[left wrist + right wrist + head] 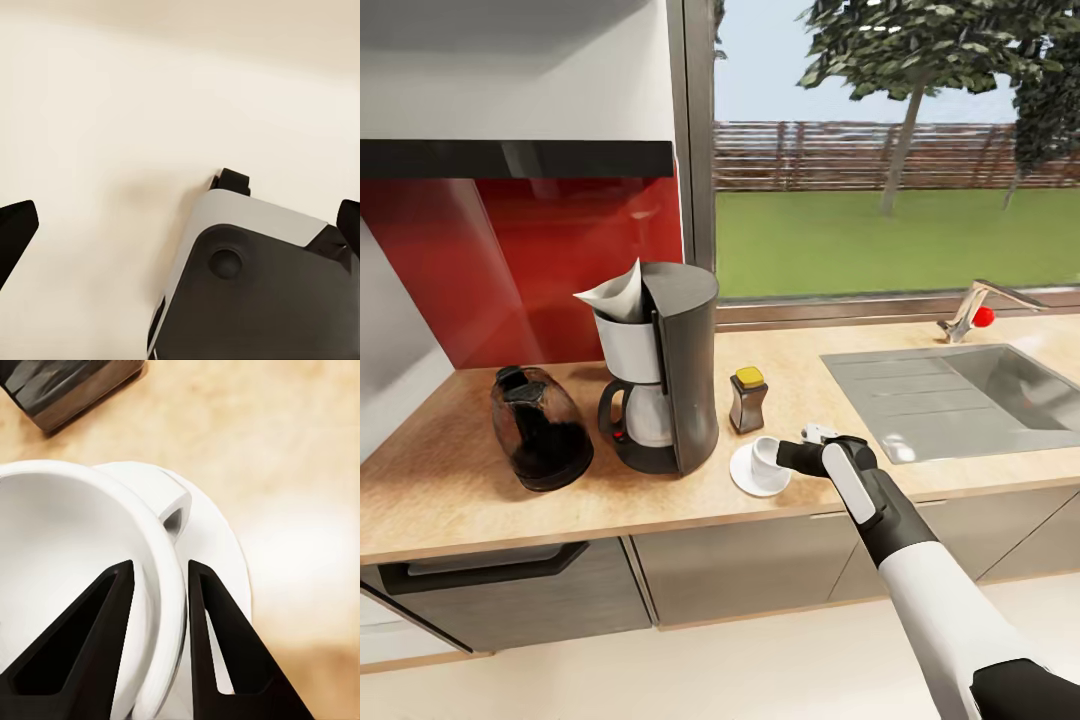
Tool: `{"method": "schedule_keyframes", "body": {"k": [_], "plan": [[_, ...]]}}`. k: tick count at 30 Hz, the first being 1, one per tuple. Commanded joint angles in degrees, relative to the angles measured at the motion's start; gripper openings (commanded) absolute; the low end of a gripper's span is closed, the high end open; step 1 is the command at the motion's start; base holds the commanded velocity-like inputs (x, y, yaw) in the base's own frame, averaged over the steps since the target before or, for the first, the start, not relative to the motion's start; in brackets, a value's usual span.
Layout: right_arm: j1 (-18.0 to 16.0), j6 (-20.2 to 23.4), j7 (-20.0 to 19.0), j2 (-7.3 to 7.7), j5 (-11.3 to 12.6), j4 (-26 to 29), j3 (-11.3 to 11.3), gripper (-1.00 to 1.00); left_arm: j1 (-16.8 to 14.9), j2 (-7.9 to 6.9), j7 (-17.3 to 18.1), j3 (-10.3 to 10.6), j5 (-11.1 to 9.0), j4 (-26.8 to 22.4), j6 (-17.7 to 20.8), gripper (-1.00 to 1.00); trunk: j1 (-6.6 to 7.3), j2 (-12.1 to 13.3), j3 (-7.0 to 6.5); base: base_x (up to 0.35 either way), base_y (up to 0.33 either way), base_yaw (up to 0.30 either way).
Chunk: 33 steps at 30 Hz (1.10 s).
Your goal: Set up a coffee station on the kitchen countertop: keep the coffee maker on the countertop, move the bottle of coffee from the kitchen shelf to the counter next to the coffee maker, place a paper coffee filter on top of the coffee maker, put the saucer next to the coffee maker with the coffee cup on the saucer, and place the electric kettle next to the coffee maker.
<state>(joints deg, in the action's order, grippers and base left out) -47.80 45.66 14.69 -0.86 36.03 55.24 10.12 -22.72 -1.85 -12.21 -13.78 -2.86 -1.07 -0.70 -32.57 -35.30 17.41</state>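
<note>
The right gripper (788,457) has its two dark fingers (90,637) straddling the rim of the white coffee cup (767,460), one finger inside the bowl and the other outside the wall, closed on the rim between them. The cup sits on the white saucer (745,478), tilted toward the gripper rather than standing upright, and in the right wrist view its handle (174,519) lies just ahead of the outer finger. Just beyond the cup from the gripper stands the small bottle of coffee (748,399) with its yellow lid, and past that, farther from the fingertips, the coffee maker (665,370) with the paper coffee filter (616,293) sticking out of its top. The dark electric kettle (540,428) stands on the far side of the coffee maker, well apart from the gripper. All of these rest on the wooden countertop (450,480). The right arm (920,570) reaches up from the lower right of the head view, forearm angled toward the counter, wrist bent so the gripper points sideways at the cup. The left gripper (180,232) hangs over the pale floor (90,112) above part of the robot's base (255,285), its fingertips spread wide apart.
</note>
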Motion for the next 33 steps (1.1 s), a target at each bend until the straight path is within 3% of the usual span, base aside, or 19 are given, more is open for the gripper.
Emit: {"method": "schedule_keyframes", "body": {"k": [1, 9, 10, 30, 33], "plan": [[0.0, 0.1, 0.5, 0.03, 0.5, -1.0, 0.1, -1.00, 0.0, 0.01, -0.1, 0.0, -0.3, 0.0, -0.1, 1.00, -0.02, -0.1, 0.09, 0.000, 0.000, 0.000], [0.0, 0.1, 0.5, 0.05, 0.5, -1.0, 0.1, -1.00, 0.0, 0.01, -0.1, 0.0, -0.3, 0.0, -0.1, 1.00, -0.02, -0.1, 0.09, 0.000, 0.000, 0.000], [0.0, 0.1, 0.5, 0.05, 0.5, -0.9, 0.1, 1.00, 0.0, 0.01, -0.1, 0.0, -0.3, 0.0, -0.1, 1.00, -0.02, -0.1, 0.09, 0.000, 0.000, 0.000], [0.0, 0.1, 0.5, 0.07, 0.5, -0.9, 0.1, 1.00, 0.0, 0.01, -0.1, 0.0, -0.3, 0.0, 0.0, 1.00, -0.02, -0.1, 0.09, 0.000, 0.000, 0.000], [0.0, 0.1, 0.5, 0.07, 0.5, -0.9, 0.1, 1.00, 0.0, 0.01, -0.1, 0.0, -0.3, 0.0, 0.0, 1.00, 0.63, 1.2, -0.45, 0.000, 0.000, 0.000]]}}
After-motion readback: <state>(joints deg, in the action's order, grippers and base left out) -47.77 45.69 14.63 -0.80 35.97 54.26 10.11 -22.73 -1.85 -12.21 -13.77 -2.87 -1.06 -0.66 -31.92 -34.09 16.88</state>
